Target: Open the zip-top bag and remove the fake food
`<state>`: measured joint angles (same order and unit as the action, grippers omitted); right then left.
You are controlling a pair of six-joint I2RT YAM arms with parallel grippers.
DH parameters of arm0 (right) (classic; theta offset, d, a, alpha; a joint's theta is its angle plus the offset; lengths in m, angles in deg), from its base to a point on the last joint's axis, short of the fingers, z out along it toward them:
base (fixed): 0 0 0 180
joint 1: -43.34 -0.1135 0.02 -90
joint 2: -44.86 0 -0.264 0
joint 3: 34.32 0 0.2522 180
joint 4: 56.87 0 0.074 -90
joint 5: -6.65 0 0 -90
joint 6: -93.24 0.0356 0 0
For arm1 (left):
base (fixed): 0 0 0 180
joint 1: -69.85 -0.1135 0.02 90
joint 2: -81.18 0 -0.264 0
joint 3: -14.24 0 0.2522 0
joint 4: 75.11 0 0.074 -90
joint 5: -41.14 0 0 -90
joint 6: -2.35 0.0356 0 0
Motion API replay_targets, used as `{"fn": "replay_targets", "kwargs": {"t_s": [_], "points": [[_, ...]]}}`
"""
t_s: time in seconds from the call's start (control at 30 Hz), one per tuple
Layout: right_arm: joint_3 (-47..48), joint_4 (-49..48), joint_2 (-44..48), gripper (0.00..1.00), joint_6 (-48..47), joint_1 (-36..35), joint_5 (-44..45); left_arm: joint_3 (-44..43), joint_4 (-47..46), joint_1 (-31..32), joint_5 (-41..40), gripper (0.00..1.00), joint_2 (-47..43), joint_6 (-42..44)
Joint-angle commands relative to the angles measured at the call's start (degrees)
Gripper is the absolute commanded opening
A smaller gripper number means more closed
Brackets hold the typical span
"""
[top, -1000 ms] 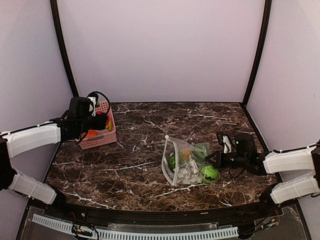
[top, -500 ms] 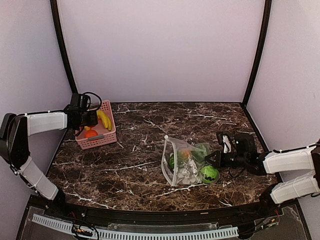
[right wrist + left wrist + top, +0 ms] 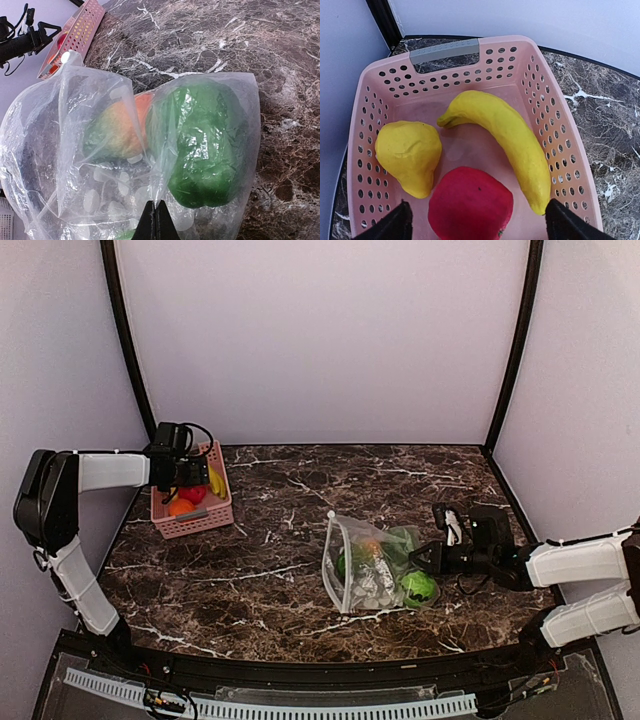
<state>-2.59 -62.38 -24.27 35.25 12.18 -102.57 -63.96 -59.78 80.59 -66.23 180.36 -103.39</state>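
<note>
Top external view: my left gripper (image 3: 197, 476) hangs over the pink basket (image 3: 190, 527) at the far left of the worktop (image 3: 270, 570), its fingers now spread wide where a second ago they were partly closed. The pink-red ball (image 3: 470, 207), which was not in the basket a moment ago, now lies there beside the banana (image 3: 505, 135) and a yellow pear-shaped piece (image 3: 410, 155). I judge one more piece delivered and the left arm free to go back for another.

My right gripper (image 3: 432, 558) has not moved. Its fingers are pressed together on the right edge of the zip-top bag (image 3: 360, 575), which lies a little right of the worktop's middle, well apart from the basket. The bag is clear, crumpled film with pale dots, and its white zip strip (image 3: 336, 560) runs down the left side and appears open. More fake food (image 3: 200, 165) remains inside: a large green piece (image 3: 210, 135), an orange piece (image 3: 117, 132) beside it, and a bright green ball (image 3: 418, 587) at the near right corner.
</note>
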Motion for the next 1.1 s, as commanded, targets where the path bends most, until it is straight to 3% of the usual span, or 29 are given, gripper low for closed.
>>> {"fn": "replay_targets", "kwargs": {"t_s": [0.0,0.17,0.6,0.8,1.07], "points": [[-0.4,-1.38,-0.4,0.0,-0.53,0.47,-0.42,-0.42,1.93,-0.37,1.94,0.97,-3.73,0.35],[-0.49,-1.55,-0.65,0.0,-0.52,0.44,-0.63,5.18,-2.81,2.45,6.9,0.98,-11.73,2.6],[-0.33,-1.55,-0.56,0.0,-0.61,0.4,-1.12,23.38,-15.51,21.26,25.97,0.73,-25.83,11.31],[-0.31,-1.96,-1.0,0.0,-0.58,0.4,-1.51,25.13,-17.1,31.62,29.8,0.6,-23.71,19.69],[-0.49,-2.22,-0.71,0.0,-0.46,0.45,-1.9,23.21,-22.7,38.71,34.11,0.47,-15.34,29.11]]}}
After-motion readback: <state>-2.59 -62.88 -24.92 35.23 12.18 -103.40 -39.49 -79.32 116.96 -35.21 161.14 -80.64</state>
